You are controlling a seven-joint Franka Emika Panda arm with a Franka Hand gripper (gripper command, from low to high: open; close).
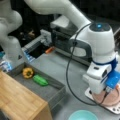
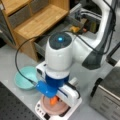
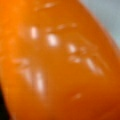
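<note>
Orange and glossy, the object fills the wrist view almost edge to edge, so it sits right up against the camera, just under the gripper. In a front view a small part of it shows below the arm's white and blue head, over the pink plate, which rests on a white base. Whether the fingers are closed on the orange object or only stand around it I cannot tell; the head hides them. The arm reaches straight down, which would suit a piece lying low on a shallow plate.

Going left to right from the fingers in that front view: a teal bowl lies to their left on the grey table, apart from the plate; a metal appliance stands well to their right. Above and behind them is a wooden shelf unit.

In a front view from the opposite side, far to the left of the fingers, a grey tray holds a yellow pepper and a green vegetable, close together. A wooden surface adjoins the tray's lower left side. A black cable loops down to the wrist. The background is dark and cluttered.
</note>
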